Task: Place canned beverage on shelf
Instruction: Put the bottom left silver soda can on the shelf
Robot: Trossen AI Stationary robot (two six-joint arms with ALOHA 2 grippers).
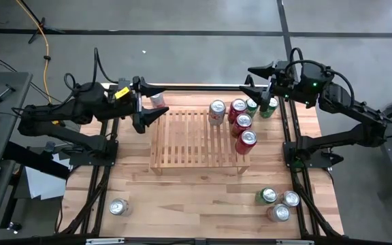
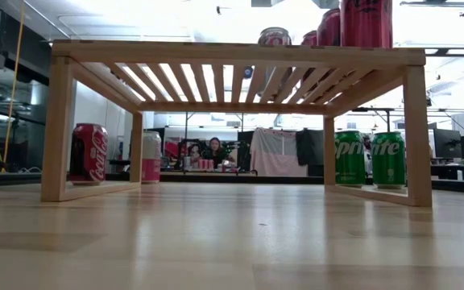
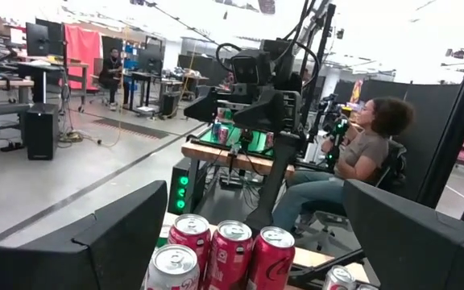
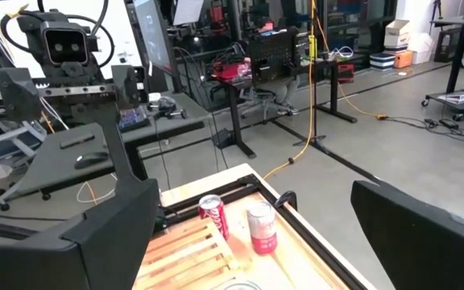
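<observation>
Shelf carries four cans on right part. Left gripper and right gripper spread wide, empty, above far corners.

Two cans beside shelf (upright)

And here's the wooden table, light planks from edge to edge in the high view. Standing on it just above centre is the shelf, slatted, on short legs. Four cans line its three o'clock end: a pale-topped one and three red, running down toward four o'clock. On the tabletop itself, two green cans stand just off the shelf at two o'clock. At eleven o'clock, two more cans sit by the table's back rim. Down at seven o'clock, a lone silver-topped can. At five o'clock, a cluster of three cans, touching or nearly so.
</observation>
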